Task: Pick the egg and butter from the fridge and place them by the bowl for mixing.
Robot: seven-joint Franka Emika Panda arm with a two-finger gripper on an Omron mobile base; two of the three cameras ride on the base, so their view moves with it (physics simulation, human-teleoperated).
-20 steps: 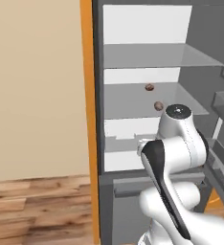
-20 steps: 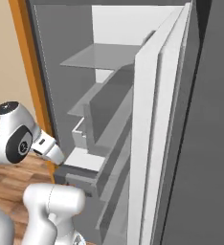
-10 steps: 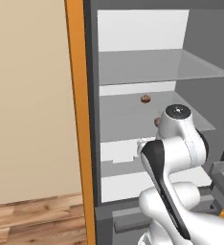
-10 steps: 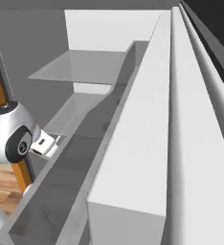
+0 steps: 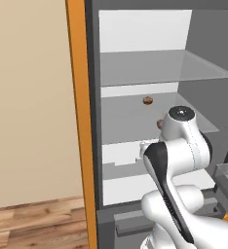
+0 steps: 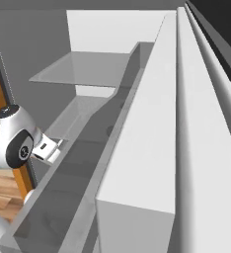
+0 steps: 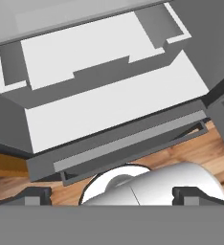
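The fridge (image 5: 150,63) was seen with its door swung open, its grey interior and white back wall exposed beside an orange cabinet edge (image 5: 79,121) and a beige wall (image 5: 28,97). In the left base view, a translucent upper shelf (image 5: 160,68) was seen above a second shelf (image 5: 145,119), on which a small brown-topped item (image 5: 147,100) was resting toward the back; a second small brownish item (image 5: 160,123) was partly hidden just behind the top of the white arm (image 5: 181,146). Which of the task's things these were could not be told, and the butter and the bowl could not be made out. Below that shelf, a white drawer (image 5: 123,155) was visible. In the right base view, the open fridge door (image 6: 186,123) was seen very close, with a long grey door bin (image 6: 88,163) running along it, and the arm's rounded joint (image 6: 14,136) was seen at the left edge, in front of the orange cabinet side. In the hand view, the gripper (image 7: 114,196) was pointed down at the fridge's lower white drawers (image 7: 99,62) and the wooden floor (image 7: 214,148); its two dark fingertips (image 7: 30,196) were set far apart at the bottom corners, so the jaws were spread wide, with nothing held between them.
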